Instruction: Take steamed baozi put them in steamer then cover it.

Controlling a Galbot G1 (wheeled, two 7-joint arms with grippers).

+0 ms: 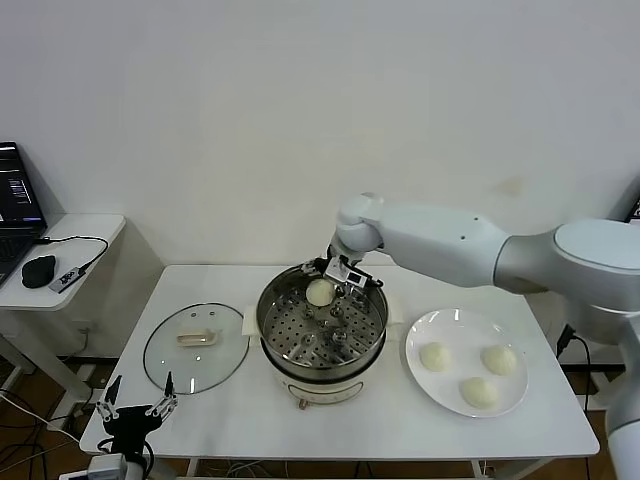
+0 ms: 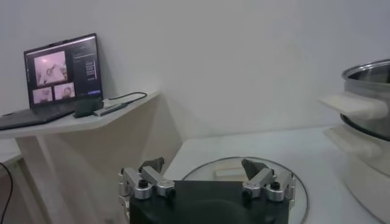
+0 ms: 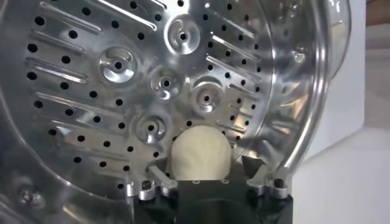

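Now the right gripper (image 1: 334, 281) hangs inside the steamer (image 1: 322, 322) at its twelve o'clock rim, jaws spread around one baozi (image 1: 320, 292) resting on the tray, apparently just let go. Three buns (image 1: 478, 391) wait on the plate (image 1: 427, 327); the cover (image 1: 196, 347) lies at nine o'clock, beside the idle, open left gripper (image 1: 137, 409).

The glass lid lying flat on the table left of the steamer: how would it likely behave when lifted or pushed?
The glass lid is probably rigid and breakable, being clear glass with a metal rim. Lying flat, it would likely slide rather than roll if pushed. Its raised cream handle looks like the only easy grip; the smooth glass may be slippery. The left hand waits open nearby.
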